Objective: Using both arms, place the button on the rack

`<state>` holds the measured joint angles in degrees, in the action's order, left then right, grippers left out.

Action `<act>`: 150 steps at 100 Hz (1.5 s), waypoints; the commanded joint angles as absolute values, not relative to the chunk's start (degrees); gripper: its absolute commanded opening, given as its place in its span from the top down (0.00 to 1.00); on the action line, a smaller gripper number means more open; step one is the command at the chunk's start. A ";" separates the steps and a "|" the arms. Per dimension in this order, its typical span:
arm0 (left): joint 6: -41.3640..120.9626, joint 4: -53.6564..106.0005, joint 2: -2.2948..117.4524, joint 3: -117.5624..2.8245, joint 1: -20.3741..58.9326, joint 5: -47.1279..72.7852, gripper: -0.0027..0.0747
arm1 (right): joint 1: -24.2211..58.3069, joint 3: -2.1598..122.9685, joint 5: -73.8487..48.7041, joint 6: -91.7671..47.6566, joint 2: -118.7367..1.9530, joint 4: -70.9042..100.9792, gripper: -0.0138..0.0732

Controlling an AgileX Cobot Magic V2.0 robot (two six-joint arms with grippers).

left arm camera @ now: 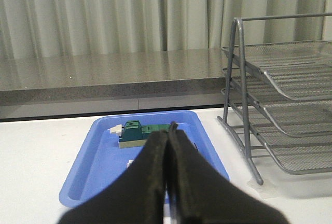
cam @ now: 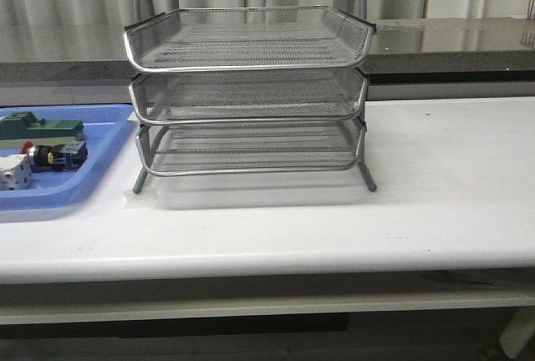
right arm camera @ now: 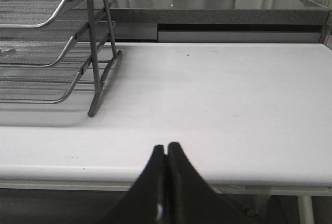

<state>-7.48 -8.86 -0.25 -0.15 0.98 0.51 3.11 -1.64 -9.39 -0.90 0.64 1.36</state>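
Three-tier wire rack [cam: 248, 94] standing mid-table [cam: 435, 185]; button [cam: 52, 155] lying in blue tray [cam: 104, 139] just beside it.

Even, soft indoor light from above. The white tabletop [cam: 435, 185] is bright with mild glare. The rack [cam: 248, 85] casts a faint shadow beneath itself. Wrist views show the near dark tool [left arm camera: 168, 182] slightly blurred.

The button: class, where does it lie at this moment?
In the front view the button lies in the blue tray at the table's left, left of the rack, between the green block and the white part.
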 commanded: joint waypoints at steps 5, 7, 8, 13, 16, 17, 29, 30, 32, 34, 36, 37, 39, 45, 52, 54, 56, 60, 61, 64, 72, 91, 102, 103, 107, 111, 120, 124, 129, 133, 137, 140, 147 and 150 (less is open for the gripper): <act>-8.06 -8.70 -2.07 2.96 0.90 -4.00 0.99 | 2.75 -0.42 -1.78 -0.94 1.69 0.94 0.91; -8.06 -8.70 -2.07 2.96 0.90 -4.00 0.99 | 2.75 -0.42 -1.01 -0.94 1.69 0.94 0.91; -8.06 -8.70 -2.07 2.96 0.90 -4.00 0.99 | 2.75 -0.42 -0.77 -0.94 1.69 0.94 0.91; -8.06 -8.70 -2.07 2.96 0.90 -4.00 0.99 | 2.75 -0.42 1.26 -0.94 1.69 0.94 0.91; -8.06 -8.70 -2.07 2.96 0.90 -4.00 0.99 | 2.75 -0.35 2.37 -0.94 1.69 1.00 0.91; -8.06 -8.70 -2.07 2.96 0.90 -4.00 0.99 | 2.75 -0.28 2.59 -0.94 1.69 1.00 0.91; -8.06 -8.70 -2.07 2.96 0.90 -4.00 0.99 | 2.75 2.66 2.79 -0.89 1.47 4.17 0.91; -8.06 -8.70 -2.07 2.96 0.90 -4.00 0.99 | 2.75 3.18 2.59 -0.89 1.36 4.38 0.91; -8.06 -8.70 -2.07 2.96 0.90 -4.00 0.99 | 2.75 4.05 2.15 -0.89 1.24 4.96 0.91; -8.06 -8.70 -2.07 2.96 0.90 -4.00 0.99 | 2.75 5.03 1.44 -0.89 0.85 5.53 0.91; -8.06 -8.70 -2.07 2.96 0.90 -4.00 0.99 | 2.75 5.75 0.77 -0.89 0.61 6.05 0.91; -8.06 -8.70 -2.07 2.96 0.90 -4.00 0.99 | 2.75 6.53 0.00 -0.89 0.34 6.25 0.91; -8.06 -8.70 -2.07 2.96 0.90 -4.00 0.99 | 2.75 7.74 -1.39 -0.89 -0.04 6.72 0.91; -8.06 -8.70 -2.07 2.96 0.90 -4.00 0.99 | 2.75 11.80 -6.26 -0.89 -2.76 7.01 0.91; -8.06 -8.70 -2.07 2.96 0.90 -4.00 0.99 | 2.75 16.14 -11.36 -0.89 -6.22 7.01 0.91; -8.06 -8.70 -2.07 2.96 0.90 -4.00 0.99 | 2.75 18.01 -13.37 -0.89 -7.97 7.01 0.91; -8.06 -8.70 -2.07 2.96 0.90 -4.00 0.99 | 2.75 18.92 -14.25 -0.89 -8.88 7.01 0.91; -8.06 -8.70 -2.07 2.96 0.90 -4.00 0.99 | 2.75 21.59 -16.56 -0.89 -11.26 7.01 0.91; -8.06 -8.70 -2.07 2.96 0.90 -4.00 0.99 | 2.75 22.46 -17.24 -0.89 -12.71 7.01 0.91; -8.06 -8.70 -2.07 2.96 0.90 -4.00 0.99 | 2.75 23.71 -18.17 -0.89 -14.17 7.01 0.91; -8.06 -8.70 -2.07 2.96 0.90 -4.00 0.99 | 2.75 28.62 -21.51 -0.89 -20.12 7.30 0.91; -8.06 -8.70 -2.07 2.96 0.90 -4.00 0.99 | 2.75 38.67 -28.81 -0.89 -33.43 10.61 0.91; -8.06 -8.70 -2.07 2.96 0.90 -4.00 0.99 | 2.75 43.25 -32.55 -0.89 -40.72 14.48 0.91; -8.06 -8.70 -2.07 2.96 0.90 -4.00 0.99 | 2.75 43.47 -32.68 -0.89 -41.66 14.81 0.91; -8.06 -8.70 -2.07 2.96 0.90 -4.00 0.99 | 2.75 44.78 -33.17 -0.89 -44.23 17.24 0.91; -8.06 -8.70 -2.07 2.96 0.90 -4.00 0.99 | 2.75 45.43 -33.26 -0.89 -46.51 19.25 0.91; -8.06 -8.70 -2.07 2.96 0.90 -4.00 0.99 | 2.75 46.31 -32.37 -0.89 -51.47 24.47 0.91; -8.06 -8.70 -2.07 2.96 0.90 -4.00 0.99 | 2.75 46.43 -31.76 -0.89 -53.64 26.52 0.91; -8.06 -8.70 -2.07 2.96 0.90 -4.00 0.99 | 2.75 46.43 -31.19 -0.89 -56.06 28.77 0.91; -8.06 -8.70 -2.07 2.96 0.90 -4.00 0.99 | 2.75 46.43 -31.03 -0.89 -57.70 30.12 0.91; -8.06 -8.70 -2.07 2.96 0.90 -4.00 0.99 | 2.75 46.43 -30.91 -0.94 -59.60 31.54 0.91; -8.06 -8.70 -2.07 2.96 0.90 -4.00 0.99 | 2.75 46.43 -30.83 -0.94 -60.83 32.24 0.91; -8.06 -8.70 -2.07 2.96 0.90 -4.00 0.99 | 2.75 46.43 -30.66 -0.94 -63.59 33.30 0.91; -8.06 -8.70 -2.07 2.96 0.90 -4.00 0.99 | 2.75 46.43 -30.61 -0.94 -64.81 33.60 0.91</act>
